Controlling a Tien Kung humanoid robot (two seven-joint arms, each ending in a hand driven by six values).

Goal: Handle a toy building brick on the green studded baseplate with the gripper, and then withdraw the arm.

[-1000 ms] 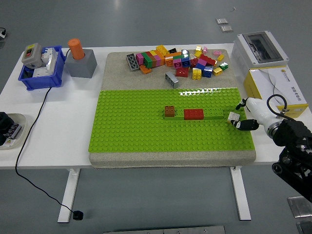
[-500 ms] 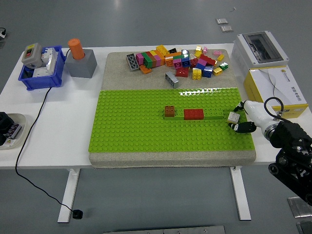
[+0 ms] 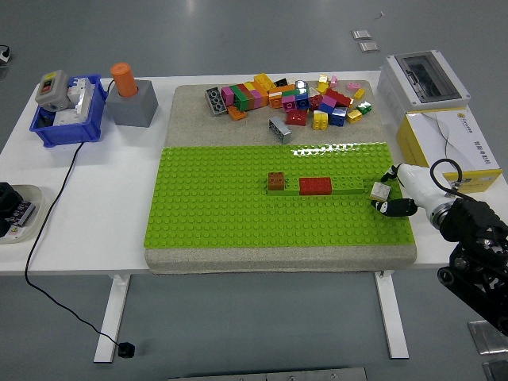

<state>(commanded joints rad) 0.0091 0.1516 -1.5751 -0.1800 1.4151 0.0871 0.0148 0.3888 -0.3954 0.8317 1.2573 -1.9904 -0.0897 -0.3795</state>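
Head view: my right hand pinches a small pale brick at the green baseplate's right edge. It looks light, rigid and slick, so I'd grip its flat sides.

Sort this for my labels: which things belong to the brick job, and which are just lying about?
Job: right hand, grey brick in it, baseplate, red brick, brown brick.
Lying about: brick pile, blue bin, orange knob, breaker box, yellow carton.
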